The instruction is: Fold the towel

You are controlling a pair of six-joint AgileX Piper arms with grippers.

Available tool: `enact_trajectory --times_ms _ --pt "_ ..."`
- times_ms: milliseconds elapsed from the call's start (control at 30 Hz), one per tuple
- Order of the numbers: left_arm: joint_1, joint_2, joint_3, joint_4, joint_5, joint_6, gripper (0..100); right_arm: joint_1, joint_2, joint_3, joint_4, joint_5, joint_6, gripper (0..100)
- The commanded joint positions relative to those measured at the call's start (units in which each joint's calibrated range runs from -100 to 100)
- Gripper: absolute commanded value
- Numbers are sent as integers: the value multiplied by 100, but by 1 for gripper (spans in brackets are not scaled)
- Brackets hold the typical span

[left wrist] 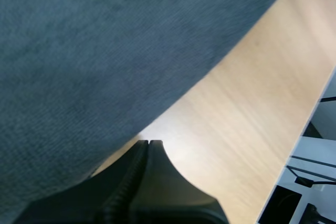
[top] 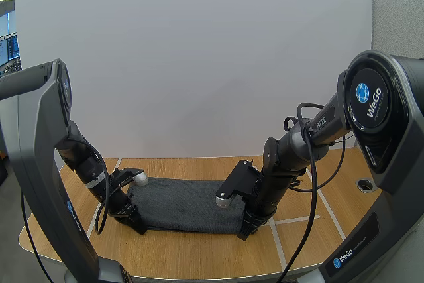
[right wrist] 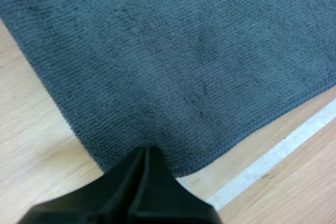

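Between the two arms, a dark grey towel (top: pixel 185 205) lies flat on the wooden table (top: pixel 199 260). The left gripper (left wrist: pixel 148 142) and right gripper (right wrist: pixel 145 149) each sit at a near corner, jaws closed together. Whether cloth is caught between them cannot be told. Soft, light and limp, the towel likely needs pinching at both near corners, or it will sag.

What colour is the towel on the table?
Dark grey; the towel shows best in the right wrist view.

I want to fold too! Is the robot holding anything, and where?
Likely the towel: the left pincer and right pincer pinch its near edge, one by each corner.
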Motion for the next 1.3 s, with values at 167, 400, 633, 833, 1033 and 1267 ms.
enact_trajectory --times_ms 167,400,633,833,1033,1267 --pt "3 -1025 -546 -278 464 142 0 -19 -201 -20 -51 -466 109 0" --pt "9 -976 -444 49 272 92 0 -19 -201 -20 45 -433 109 0" --pt "9 -391 -145 333 -1084 -17 0 -19 -201 -20 46 -413 109 0" --pt "9 -182 -46 424 -683 -17 0 -19 -201 -20 46 -378 109 0" --pt "9 -688 -338 -191 201 9 0 -19 -201 -20 46 -380 100 0" --pt "9 -1045 -519 -123 -252 41 0 -19 -189 -20 46 -314 100 0"
